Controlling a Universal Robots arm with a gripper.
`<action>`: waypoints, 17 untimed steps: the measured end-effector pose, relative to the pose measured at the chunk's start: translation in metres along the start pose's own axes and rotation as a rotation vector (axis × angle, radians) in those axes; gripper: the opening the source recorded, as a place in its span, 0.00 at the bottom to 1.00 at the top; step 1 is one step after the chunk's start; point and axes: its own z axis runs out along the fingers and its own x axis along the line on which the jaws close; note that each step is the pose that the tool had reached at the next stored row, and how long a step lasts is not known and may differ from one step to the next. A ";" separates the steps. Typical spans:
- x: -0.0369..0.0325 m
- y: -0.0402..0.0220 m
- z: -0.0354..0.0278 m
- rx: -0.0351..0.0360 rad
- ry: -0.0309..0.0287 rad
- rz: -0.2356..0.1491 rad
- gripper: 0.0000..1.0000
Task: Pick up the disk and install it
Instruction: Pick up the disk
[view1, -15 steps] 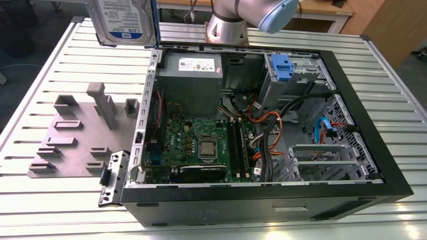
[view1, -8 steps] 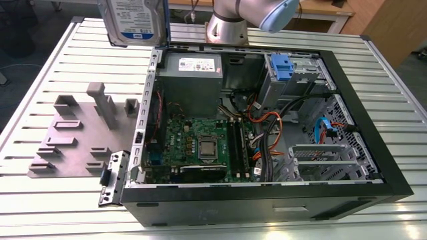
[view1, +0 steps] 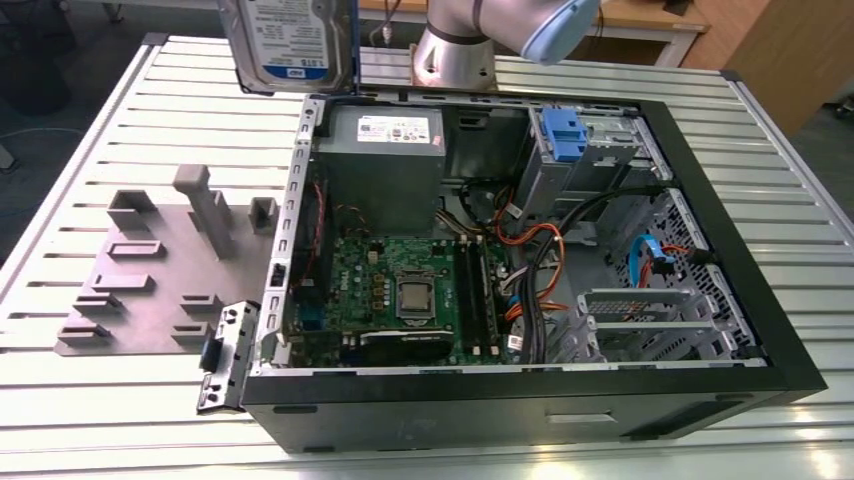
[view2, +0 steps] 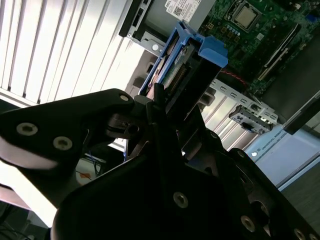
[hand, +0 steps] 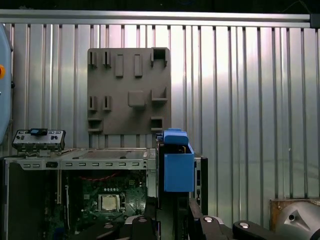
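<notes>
Exterior view puts the disk (view1: 291, 40), a flat rectangular silver metal hard drive with a white-and-blue label, aloft at about 11 o'clock from the open black computer case (view1: 534, 400), label toward the camera. In the second wrist view we see the dark fingers (view2: 158, 97) clenched on it, its long axis running straight out from them. The blue-tabbed grey metal drive cage (view1: 574, 140) lies at roughly 4 o'clock from the disk. We count one disk, one cage, one case and one grey slotted fixture plate (view1: 160, 270) on the ribbed metal counter (view1: 80, 420).
</notes>
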 end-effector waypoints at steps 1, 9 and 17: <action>-0.0001 -0.0023 0.0000 0.0000 0.0000 0.000 0.35; -0.0004 -0.0203 -0.0003 0.0000 0.0000 0.000 0.35; -0.0008 -0.0409 -0.0007 0.0000 0.0000 0.000 0.35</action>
